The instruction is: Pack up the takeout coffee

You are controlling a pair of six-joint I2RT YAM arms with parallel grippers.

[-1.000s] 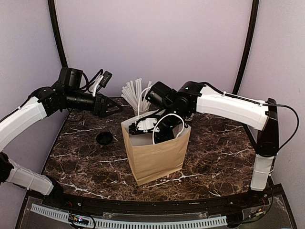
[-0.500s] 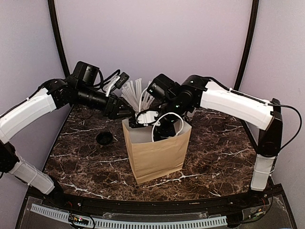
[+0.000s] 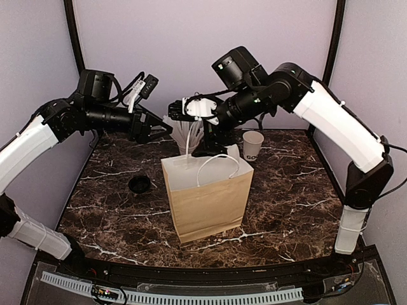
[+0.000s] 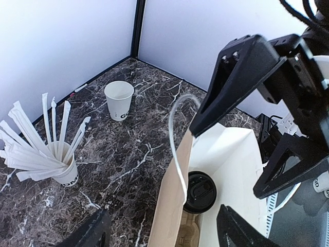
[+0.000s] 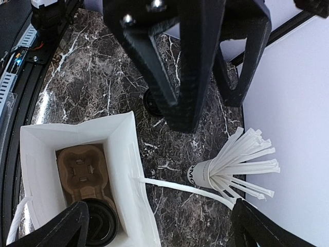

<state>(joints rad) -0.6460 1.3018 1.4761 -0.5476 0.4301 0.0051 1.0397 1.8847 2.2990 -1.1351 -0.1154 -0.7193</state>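
Takeout coffee (image 4: 199, 191) sitting inside the bag (image 3: 206, 203)
Only the wrist cameras are showing it, black lid up, down in the bag; the top camera is not. The left gripper (image 3: 156, 132) and right gripper (image 3: 191, 130) are hanging close together, holding nothing. A white cup (image 3: 252, 145) is standing at the bag's 1 o'clock, its letters "GO" readable.

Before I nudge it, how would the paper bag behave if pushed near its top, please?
The paper bag would probably crumple at its thin open rim rather than slide. Being tall, it might tip, though the lidded cup and cardboard tray inside should steady it.
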